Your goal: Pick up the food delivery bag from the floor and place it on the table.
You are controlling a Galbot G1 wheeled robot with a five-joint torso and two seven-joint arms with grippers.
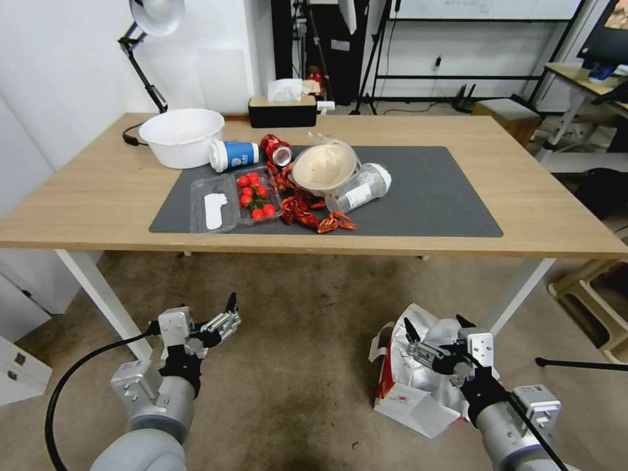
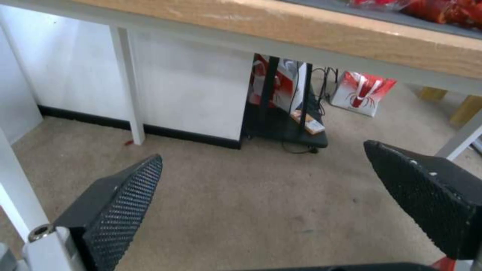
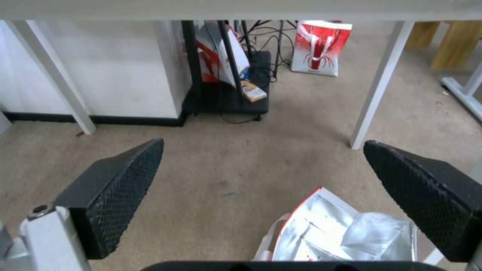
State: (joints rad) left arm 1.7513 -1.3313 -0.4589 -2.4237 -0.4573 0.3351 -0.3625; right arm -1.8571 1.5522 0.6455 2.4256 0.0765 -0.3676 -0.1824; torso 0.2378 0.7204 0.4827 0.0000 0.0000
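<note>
The food delivery bag (image 1: 405,400) stands open on the floor (image 1: 294,347) at the lower right, white with a red side panel and crumpled silver foil lining. My right gripper (image 1: 435,325) hovers open just above the bag's mouth, and the right wrist view shows the foil opening of the bag (image 3: 326,233) below my right gripper (image 3: 264,143), nothing between its fingers. My left gripper (image 1: 227,315) is open over bare floor, near the table's left leg; my left gripper (image 2: 263,150) holds nothing. The light-wood table (image 1: 98,190) with a dark grey mat (image 1: 432,196) lies ahead.
On the mat and table are a white bowl (image 1: 182,136), cups, a tomato box (image 1: 235,199), red crayfish shells, a tissue box and a lamp. White table legs (image 1: 517,294) flank the floor space. Another red-and-white bag (image 3: 321,47) stands far under the table. A wooden stool (image 1: 589,294) is at the right.
</note>
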